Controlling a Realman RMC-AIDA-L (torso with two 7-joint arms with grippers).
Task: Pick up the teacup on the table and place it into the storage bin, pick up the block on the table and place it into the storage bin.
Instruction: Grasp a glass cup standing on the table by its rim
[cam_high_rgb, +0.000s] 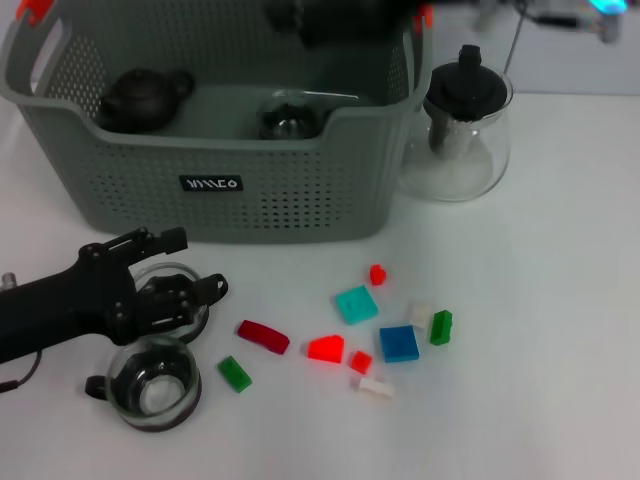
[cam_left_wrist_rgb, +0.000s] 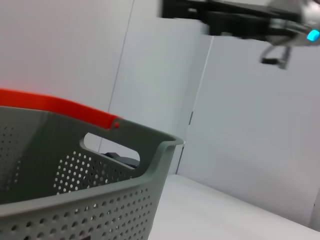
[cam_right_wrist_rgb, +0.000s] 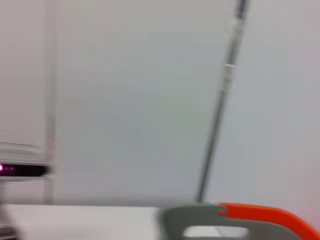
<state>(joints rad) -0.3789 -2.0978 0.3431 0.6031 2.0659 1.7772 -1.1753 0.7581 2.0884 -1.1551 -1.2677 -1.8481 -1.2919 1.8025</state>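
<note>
Resting at the lower left of the head view, a glass teacup (cam_high_rgb: 153, 383) sits on the table (cam_high_rgb: 540, 400); just above it the left gripper (cam_high_rgb: 190, 295) spreads open above a second glass cup (cam_high_rgb: 172, 300). Coloured blocks (cam_high_rgb: 398, 343) lie centre-right. The storage bin (cam_high_rgb: 230, 190) fills the upper left. The right gripper's state cannot be told.

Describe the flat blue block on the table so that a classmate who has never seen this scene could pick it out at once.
Start at the grey-green storage bin at the back of the white table. In front of its right corner lies a scatter of small coloured blocks. The blue block sits low in that scatter, between a small red piece and a green one: it is the only deep blue one, square and flat.
</note>
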